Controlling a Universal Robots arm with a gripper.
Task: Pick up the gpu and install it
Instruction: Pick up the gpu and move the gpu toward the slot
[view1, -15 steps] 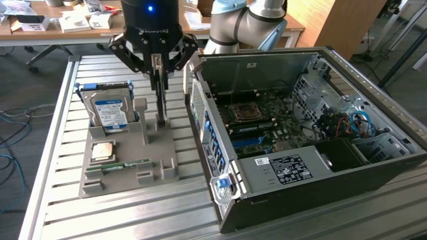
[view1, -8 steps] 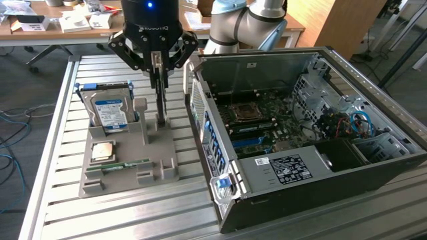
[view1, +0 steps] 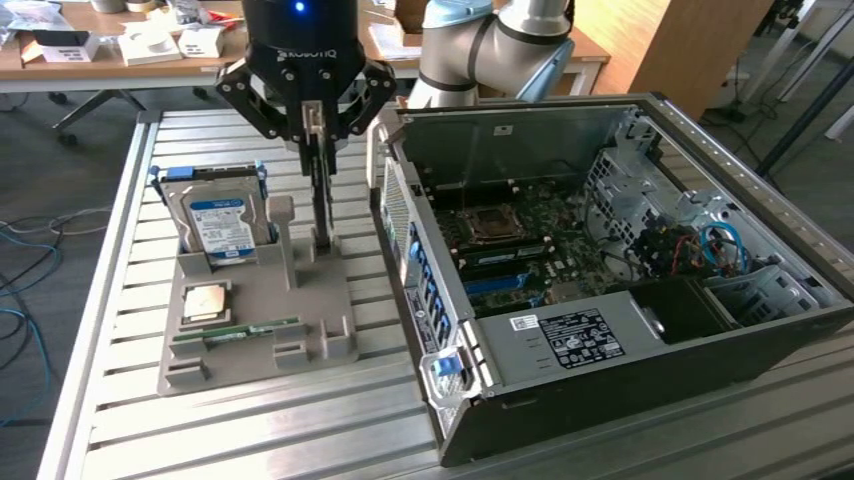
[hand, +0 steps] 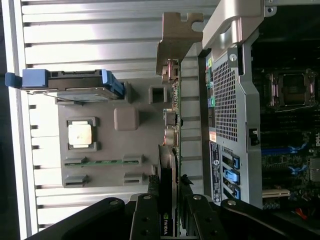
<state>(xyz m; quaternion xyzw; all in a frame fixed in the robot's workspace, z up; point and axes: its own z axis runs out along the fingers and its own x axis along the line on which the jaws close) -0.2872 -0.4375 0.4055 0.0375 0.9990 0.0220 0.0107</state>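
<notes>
The gripper was clenched on the upper edge of the gpu, which stood on edge directly below it in the grey holder; this thin, stiff card seemed light but fragile, safest held by its board edges.

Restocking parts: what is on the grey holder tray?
Hard drive upright, processor chip, memory stick, and the gpu on edge in the pincer. What lies beneath it is covered.
</notes>
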